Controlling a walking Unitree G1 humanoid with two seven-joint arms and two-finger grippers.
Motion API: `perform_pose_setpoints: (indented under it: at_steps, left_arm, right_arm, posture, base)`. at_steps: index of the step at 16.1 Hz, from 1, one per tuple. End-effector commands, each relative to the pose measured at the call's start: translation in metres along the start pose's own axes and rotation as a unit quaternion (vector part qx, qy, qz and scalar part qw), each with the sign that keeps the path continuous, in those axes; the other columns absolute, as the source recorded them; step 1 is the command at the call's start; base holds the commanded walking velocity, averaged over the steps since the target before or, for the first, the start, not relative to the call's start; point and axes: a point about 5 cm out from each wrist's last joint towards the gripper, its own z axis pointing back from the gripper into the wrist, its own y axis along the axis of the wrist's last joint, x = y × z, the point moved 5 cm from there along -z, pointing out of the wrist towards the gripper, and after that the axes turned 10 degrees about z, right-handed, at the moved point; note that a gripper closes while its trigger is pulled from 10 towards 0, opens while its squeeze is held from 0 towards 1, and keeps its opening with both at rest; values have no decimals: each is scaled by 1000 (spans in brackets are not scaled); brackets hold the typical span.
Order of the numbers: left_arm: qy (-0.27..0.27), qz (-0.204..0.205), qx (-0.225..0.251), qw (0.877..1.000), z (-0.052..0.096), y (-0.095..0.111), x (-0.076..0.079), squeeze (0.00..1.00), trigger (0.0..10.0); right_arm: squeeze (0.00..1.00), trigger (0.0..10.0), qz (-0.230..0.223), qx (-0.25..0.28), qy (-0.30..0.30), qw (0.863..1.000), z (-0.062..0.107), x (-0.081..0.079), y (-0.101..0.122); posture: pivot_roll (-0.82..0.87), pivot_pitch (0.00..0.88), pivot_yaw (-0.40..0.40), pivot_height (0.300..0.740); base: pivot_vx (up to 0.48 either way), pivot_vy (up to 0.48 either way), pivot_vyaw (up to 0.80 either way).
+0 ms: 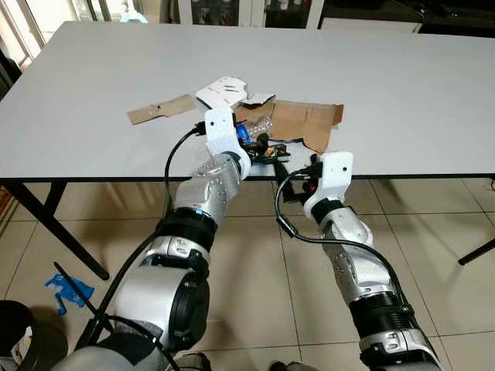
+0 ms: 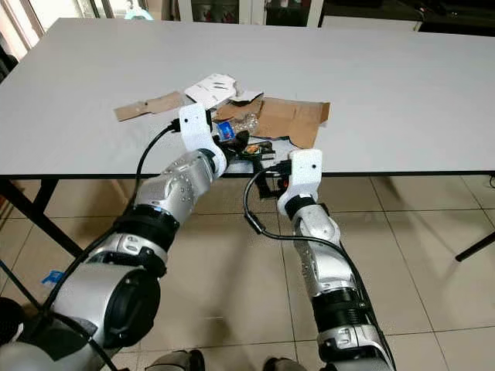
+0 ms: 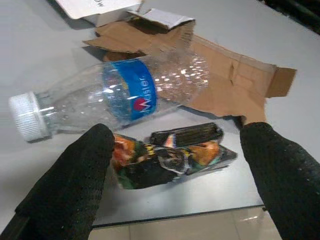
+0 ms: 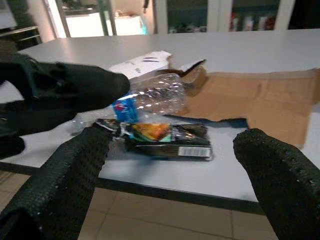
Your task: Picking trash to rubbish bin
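Left wrist view: left gripper (image 3: 175, 175) fingers spread, straddling wrapper (image 3: 170, 155) beside bottle (image 3: 110, 100) at surface (image 1: 402, 85) edge; right gripper (image 4: 170, 170) spread, facing it.

The two head views look forward and down from above onto the near edge of the desk (image 1: 402, 93) and the tiled floor (image 1: 433, 255) — both show the same scene, a little shifted sideways. The left wrist view looks along the left claw (image 3: 175, 170) from very near, down onto the desk top, with the plastic bottle (image 3: 115, 97) and the snack wrapper (image 3: 170, 157) close. The right wrist view looks from just off the desk edge, low and almost level — it shares the same wrapper, bottle and cardboard (image 4: 255, 102).
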Motion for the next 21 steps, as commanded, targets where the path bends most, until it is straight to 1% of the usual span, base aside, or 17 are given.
perform_pose_setpoints:
  at_steps: [1, 3, 6, 7, 8, 10, 12, 14, 17, 19, 21]
  left_arm:
    - [12, -7, -1, 1000, -2, 3, 2, 0, 10000]
    - [22, -8, -2, 1000, -3, 6, -1, 0, 10000]
    - [24, -11, -4, 1000, -3, 7, -2, 0, 10000]
    - [25, -15, -9, 1000, -4, 6, -3, 0, 10000]
    - [24, -16, -11, 1000, -4, 6, -2, 0, 10000]
    - [23, -14, -10, 1000, -5, 7, -2, 0, 10000]
    - [15, -2, -14, 1000, -5, 8, 1, 0, 10000]
    - [4, 2, -21, 1000, -6, 7, 5, 0, 10000]
    - [5, 4, -26, 1000, -6, 8, 6, 0, 10000]
    - [10, 6, -39, 999, -7, 6, 6, 0, 10000]
    - [16, -5, -56, 998, -7, -1, 4, 0, 10000]
  right_arm:
    - [0, 10000, -2, 1, 25, 1000, 4, -3, 2]
    - [0, 10000, 4, -5, 50, 999, 9, -4, 0]
    - [0, 10000, 14, -14, 63, 998, 13, 0, -2]
    - [0, 10000, 25, -23, 86, 996, 18, 1, -4]
    - [0, 10000, 32, -28, 97, 994, 21, 2, -6]
    - [0, 10000, 32, -34, 96, 994, 23, 5, -7]
    - [0, 10000, 32, -39, 113, 992, 26, 1, -8]
    - [0, 10000, 32, -42, 119, 991, 28, 0, -8]
    - [0, 10000, 31, -44, 123, 991, 29, -2, -9]
    - [0, 10000, 31, -45, 124, 991, 30, -2, -8]
    - [0, 10000, 30, -44, 125, 991, 30, -3, -8]
  posture:
    - [-44, 122, -21, 740]
    - [-45, 124, -21, 740]
    - [-51, 125, -21, 740]
    - [-54, 126, -21, 740]
    - [-54, 127, -20, 740]
    - [-54, 127, -21, 740]
    - [-56, 129, -19, 740]
    - [-59, 129, -17, 740]
    - [-61, 127, -14, 740]
    - [-60, 127, -11, 740]
    - [-62, 128, -8, 740]
  base:
    - [0, 0, 0]
    - [0, 0, 0]
    - [0, 0, 0]
    - [0, 0, 0]
    - [0, 0, 0]
    - [0, 0, 0]
    - [0, 0, 0]
    - [0, 0, 0]
    - [0, 0, 0]
    - [0, 0, 0]
    - [0, 0, 0]
